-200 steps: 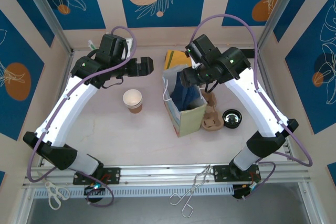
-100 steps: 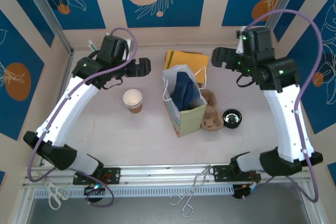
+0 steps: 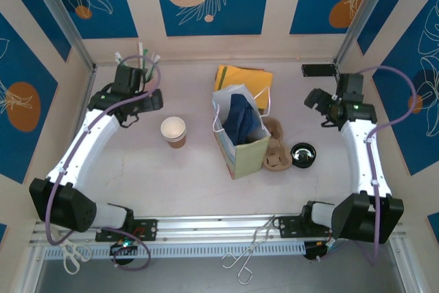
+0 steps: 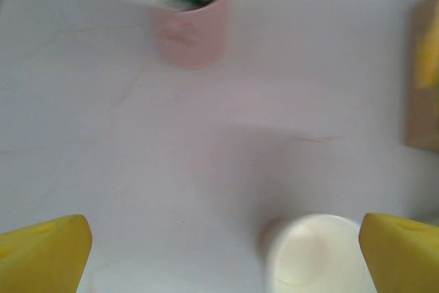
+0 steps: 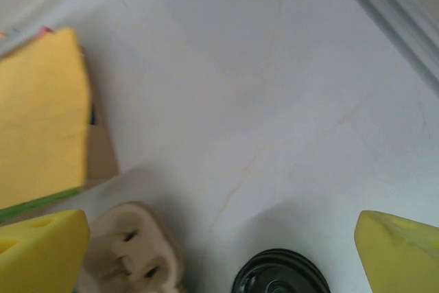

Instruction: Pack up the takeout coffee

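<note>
The takeout coffee is out of view; I cannot tell whether it is inside the white paper bag point(image 3: 236, 149), which stands open mid-table with something dark blue in it. A lidless brown cup point(image 3: 173, 130) with a white inside stands left of the bag, and it sits low between my left fingers' tips point(image 4: 319, 259). My left gripper point(image 3: 151, 101) point(image 4: 223, 259) hangs open behind that cup, holding nothing. My right gripper point(image 3: 315, 99) point(image 5: 219, 255) is open and bare at the back right, above the tabletop.
A pink holder of green straws point(image 4: 188, 32) point(image 3: 140, 66) stands at the back left. Yellow napkins point(image 3: 243, 77) point(image 5: 41, 114) lie behind the bag. A moulded cup carrier point(image 3: 276, 150) point(image 5: 130, 252) and black lids point(image 3: 303, 154) point(image 5: 281, 276) lie right of the bag.
My right arm has pulled away from over the bag to the back right, and its jaws have opened. The left arm has drawn back left toward the straw holder.
</note>
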